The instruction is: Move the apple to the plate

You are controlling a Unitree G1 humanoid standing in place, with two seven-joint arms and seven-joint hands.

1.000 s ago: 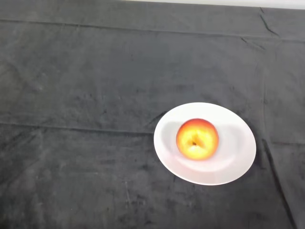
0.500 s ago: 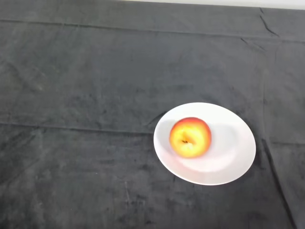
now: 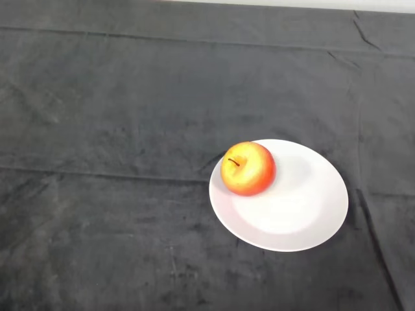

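A red and yellow apple point(image 3: 248, 168) rests on a white plate point(image 3: 305, 214) right of the middle of the table. The apple sits at the plate's upper left rim, its stem pointing up and to the left.
A dark cloth point(image 3: 117, 129) with creases covers the whole table. A pale strip point(image 3: 292, 4) runs along the table's far edge.
The apple has rolled from the middle of the plate up and left to its rim, turning so its stem now shows on top. The plate has not moved.
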